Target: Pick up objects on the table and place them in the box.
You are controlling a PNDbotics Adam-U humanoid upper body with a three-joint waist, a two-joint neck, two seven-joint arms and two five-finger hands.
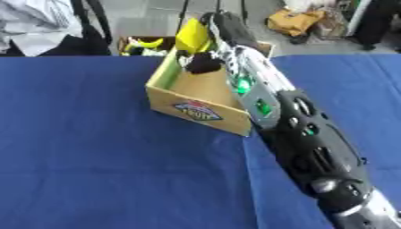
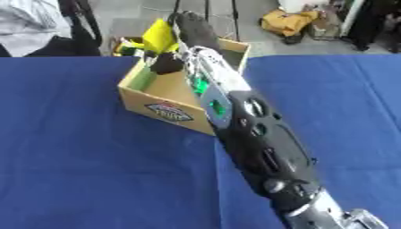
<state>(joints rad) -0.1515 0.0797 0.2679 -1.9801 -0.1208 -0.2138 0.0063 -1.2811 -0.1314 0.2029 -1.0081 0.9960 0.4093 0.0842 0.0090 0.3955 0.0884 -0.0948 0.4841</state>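
Observation:
An open wooden box (image 1: 160,96) with a printed label on its front wall stands on the blue table (image 1: 94,147), a little back from the middle. My right arm reaches in from the lower right, across the box's right side. My right hand (image 1: 223,31) hovers over the box's far end, and its dark thumb (image 1: 202,64) hangs down inside the box. The hand holds a yellow object (image 1: 192,36) on its left side, above the far left corner; the object's shape is blurred. The arm hides the right part of the box floor. My left hand shows in no view.
Beyond the table's far edge a dark container (image 1: 141,44) with yellow-green things sits on the floor. White cloth (image 1: 35,22) lies at the upper left, a tan bag (image 1: 294,20) at the upper right. Blue cloth spreads left of and in front of the box.

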